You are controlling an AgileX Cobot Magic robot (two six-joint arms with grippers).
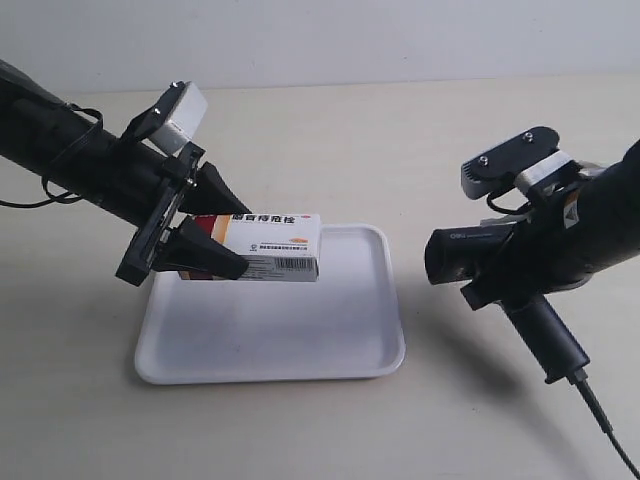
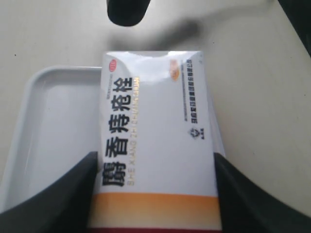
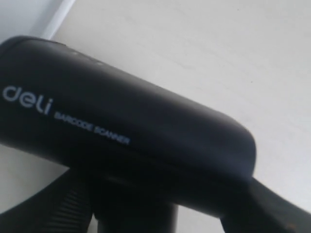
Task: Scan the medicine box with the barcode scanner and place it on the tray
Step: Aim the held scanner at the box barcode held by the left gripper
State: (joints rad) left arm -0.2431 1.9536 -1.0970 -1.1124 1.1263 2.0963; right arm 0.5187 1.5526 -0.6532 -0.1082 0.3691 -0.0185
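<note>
The white medicine box (image 1: pixel 268 248) hangs just above the white tray (image 1: pixel 300 345), its barcode side facing the exterior camera. My left gripper (image 1: pixel 212 232) is shut on its striped end. In the left wrist view the medicine box (image 2: pixel 155 141) fills the space between the two black fingers (image 2: pixel 58 204), with the tray (image 2: pixel 43 116) beneath. My right gripper is shut on the black barcode scanner (image 1: pixel 500 262), held off the table to the right of the tray with its head towards the box. The barcode scanner (image 3: pixel 121 131) fills the right wrist view and hides the fingertips.
The scanner's black cable (image 1: pixel 605 425) trails from the handle's end to the front right corner. A beige tabletop (image 1: pixel 330 130) surrounds the tray. The scanner's head (image 2: pixel 127 10) shows dark beyond the box in the left wrist view.
</note>
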